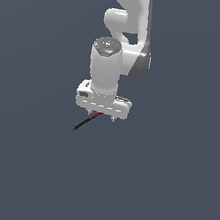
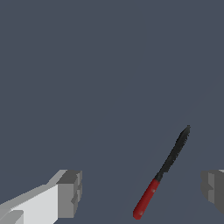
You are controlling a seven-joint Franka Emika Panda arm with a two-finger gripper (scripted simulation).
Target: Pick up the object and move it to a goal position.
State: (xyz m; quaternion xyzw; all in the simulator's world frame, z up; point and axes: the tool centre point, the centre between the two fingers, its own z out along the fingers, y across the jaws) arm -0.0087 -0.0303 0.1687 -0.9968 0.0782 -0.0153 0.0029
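One arm, one object, no containers showing. I am hovering my gripper (image 2: pixel 140 190) with jaws spread wide, grasping nothing, straddling the object (image 2: pixel 164 173), a thin black rod with a red end lying slantwise between the fingers (image 2: pixel 70 192), touching neither. Step: I am judging this the approach; next calls for lowering, then closing squarely across the rod.

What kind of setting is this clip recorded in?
Most likely a bare simulated test scene, not a real room. The ground is one flat grey surface with no walls or furniture. Only a smooth white robot arm, its open gripper and a thin black rod with a red end show.
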